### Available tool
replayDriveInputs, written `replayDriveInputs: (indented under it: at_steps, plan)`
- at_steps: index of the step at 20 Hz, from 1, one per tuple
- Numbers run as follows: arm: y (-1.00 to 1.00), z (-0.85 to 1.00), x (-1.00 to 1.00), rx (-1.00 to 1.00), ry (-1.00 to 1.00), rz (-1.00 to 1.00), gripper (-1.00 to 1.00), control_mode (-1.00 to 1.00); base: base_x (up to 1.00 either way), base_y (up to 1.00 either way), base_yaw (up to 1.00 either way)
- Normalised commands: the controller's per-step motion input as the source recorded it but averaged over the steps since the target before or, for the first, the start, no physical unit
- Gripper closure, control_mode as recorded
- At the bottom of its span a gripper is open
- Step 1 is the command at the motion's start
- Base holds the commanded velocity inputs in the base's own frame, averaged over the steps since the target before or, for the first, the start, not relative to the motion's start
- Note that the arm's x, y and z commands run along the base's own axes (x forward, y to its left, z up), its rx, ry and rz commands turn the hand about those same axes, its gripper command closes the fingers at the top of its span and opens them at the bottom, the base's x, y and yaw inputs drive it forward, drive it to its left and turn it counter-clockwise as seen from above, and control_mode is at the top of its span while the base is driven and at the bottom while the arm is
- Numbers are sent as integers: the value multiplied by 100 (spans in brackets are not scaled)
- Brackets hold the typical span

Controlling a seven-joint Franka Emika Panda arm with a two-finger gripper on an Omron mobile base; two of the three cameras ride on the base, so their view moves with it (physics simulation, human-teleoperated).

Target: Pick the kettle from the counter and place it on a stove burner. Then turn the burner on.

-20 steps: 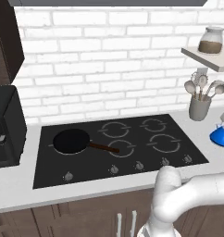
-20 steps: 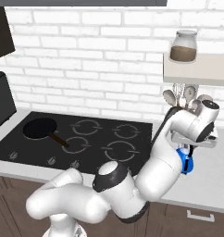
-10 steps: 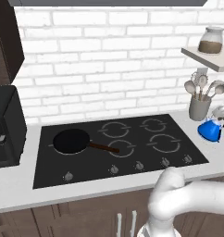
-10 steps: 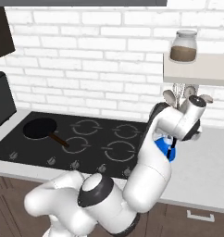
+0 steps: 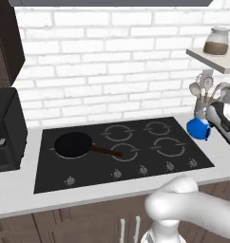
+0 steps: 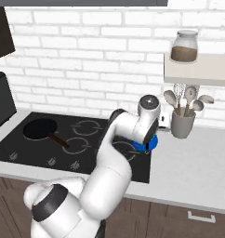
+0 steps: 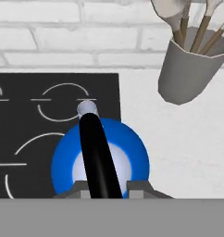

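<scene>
The bright-blue kettle (image 5: pixel 198 128) hangs just off the right edge of the black cooktop, in front of the utensil cup. My gripper (image 7: pixel 108 190) is shut on its dark arched handle (image 7: pixel 97 152). Looking down from the hand, the kettle (image 7: pixel 67 162) straddles the cooktop's right edge, partly over the counter (image 7: pixel 178 139). Stove burner rings (image 7: pixel 63 102) lie to its left, the nearest one (image 7: pixel 28 162) partly under it. From the right base camera, the white hand covers most of the kettle (image 6: pixel 146 145); my gripper (image 6: pixel 145 138) sits above the right-hand burners (image 5: pixel 167 147).
A black frying pan (image 5: pixel 73 144) sits on the far-left burner, handle pointing right. The grey utensil cup (image 5: pixel 202 106) stands close behind the kettle. A shelf with a jar (image 5: pixel 217 42) juts out above it. Knobs (image 5: pixel 117 174) line the cooktop's front. A dark appliance (image 5: pixel 5 128) stands far left.
My gripper has carried the kettle to the left, from over the counter beside the utensil cup to the cooktop's right edge. The grip has stayed shut.
</scene>
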Motion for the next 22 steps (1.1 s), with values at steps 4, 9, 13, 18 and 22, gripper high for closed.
replayDriveInputs:
  at_steps: [4,9,13,18,22]
  plan:
    - [100,30,4,-34,24,0,100,-100,0,0,0]
    - [73,2,20,-10,27,0,100,-100,0,0,0]
    - [1,-22,6,15,-6,0,100,-100,0,0,0]
    - [0,-19,10,18,0,0,100,-100,0,0,0]
    - [10,-22,25,3,0,0,100,-100,0,0,0]
